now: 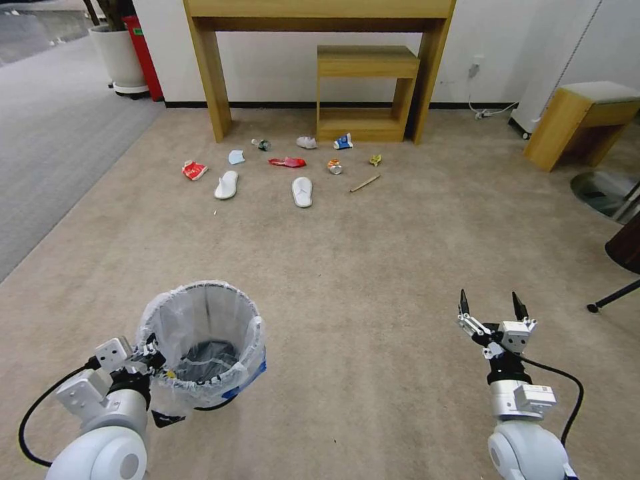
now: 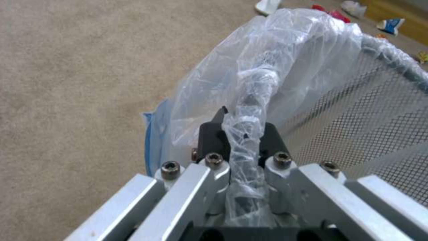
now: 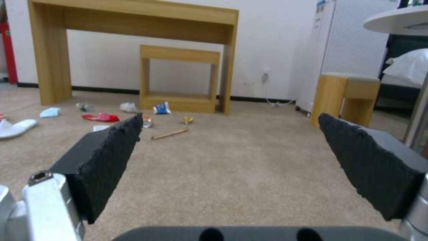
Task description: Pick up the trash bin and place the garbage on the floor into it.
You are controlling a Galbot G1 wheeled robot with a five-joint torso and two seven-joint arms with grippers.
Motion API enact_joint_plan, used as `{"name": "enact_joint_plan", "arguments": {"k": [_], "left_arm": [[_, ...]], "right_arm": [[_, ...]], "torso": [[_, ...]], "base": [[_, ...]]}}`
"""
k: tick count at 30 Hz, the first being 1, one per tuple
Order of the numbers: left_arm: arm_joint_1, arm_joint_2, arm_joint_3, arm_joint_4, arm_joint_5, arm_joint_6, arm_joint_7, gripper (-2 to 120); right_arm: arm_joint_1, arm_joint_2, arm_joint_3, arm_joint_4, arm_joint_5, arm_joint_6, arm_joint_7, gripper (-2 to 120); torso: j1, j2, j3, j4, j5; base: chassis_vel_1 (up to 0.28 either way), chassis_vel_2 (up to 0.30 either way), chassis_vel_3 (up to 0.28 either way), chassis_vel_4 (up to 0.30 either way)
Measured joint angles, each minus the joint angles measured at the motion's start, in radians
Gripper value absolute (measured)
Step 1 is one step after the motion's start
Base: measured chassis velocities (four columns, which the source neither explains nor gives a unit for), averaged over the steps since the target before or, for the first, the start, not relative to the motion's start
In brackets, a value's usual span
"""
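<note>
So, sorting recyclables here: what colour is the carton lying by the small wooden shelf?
Blue and white. The carton shows best in the head view.

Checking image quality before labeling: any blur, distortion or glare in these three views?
Head view: wide-angle bend, the desk legs lean inward toward the floor; light even, soft shadows; litter small but sharp. Left wrist view: soft throughout, the bag folds gleam, the left pincer clamps the bin rim close to the lens. Right wrist view: the open right pincer looms large, the stick behind slightly soft.
</note>
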Motion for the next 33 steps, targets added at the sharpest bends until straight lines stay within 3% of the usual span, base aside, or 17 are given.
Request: {"name": "enact_joint_plan", "arguments": {"k": [8, 33], "left_arm": [[-0.002, 0.001, -0.001, 0.002, 0.000, -0.001, 0.000, 3], [0.009, -0.003, -0.009, 0.002, 0.007, -0.015, 0.001, 3]], "right_arm": [[0.000, 0.007, 0.000, -0.005, -0.005, 0.010, -0.008, 100], [0.008, -0.005, -0.007, -0.001, -0.010, 0.033, -0.016, 100]], "torso": [[0.000, 0.000, 0.000, -0.0001, 0.0001], [0.000, 0.000, 0.000, 0.0001, -0.0001]], "base": [[0.118, 0.118, -0.119, -0.136], [0.228, 0.235, -0.234, -0.234]]}}
